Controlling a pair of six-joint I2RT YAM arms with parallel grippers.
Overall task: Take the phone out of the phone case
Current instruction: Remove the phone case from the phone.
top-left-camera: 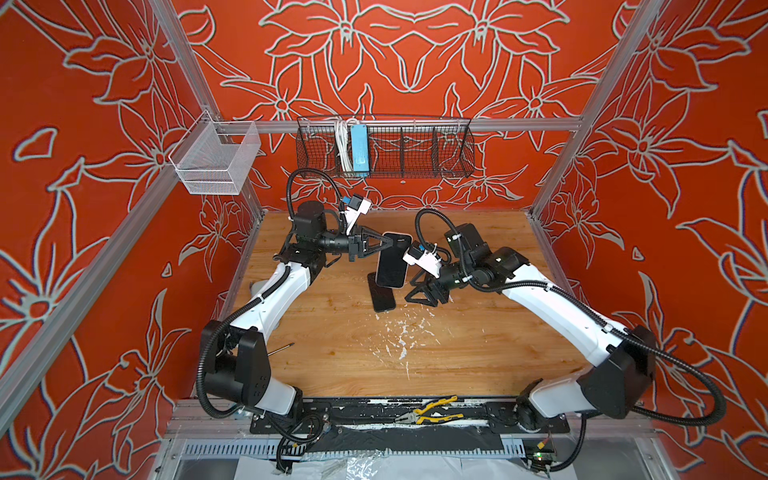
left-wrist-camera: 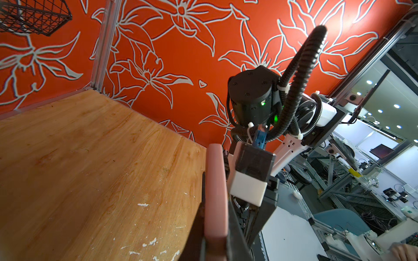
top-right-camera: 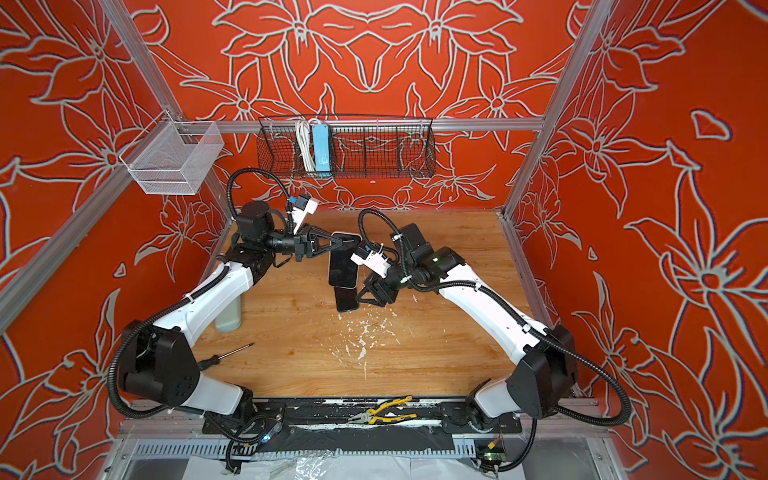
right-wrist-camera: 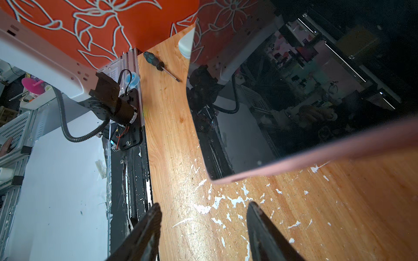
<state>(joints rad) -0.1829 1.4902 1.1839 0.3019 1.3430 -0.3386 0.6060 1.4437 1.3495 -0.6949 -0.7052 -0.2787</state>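
While the left gripper (top-left-camera: pixel 385 243) pinches the case (left-wrist-camera: pixel 216 192) near one end, holding it clear of the table (top-left-camera: pixel 332 353) with the phone (right-wrist-camera: pixel 294 101) seated inside, I note the right gripper (right-wrist-camera: pixel 203 228) spread and empty near the other end; risks, as I judge them: the narrow pinch lets the case swing or slip under a push; a drop follows; closing on rim and phone together frees nothing.

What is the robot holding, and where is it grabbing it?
The left hand pinches the pink phone case, with the phone inside, by a long edge near its far end. The right hand holds nothing.
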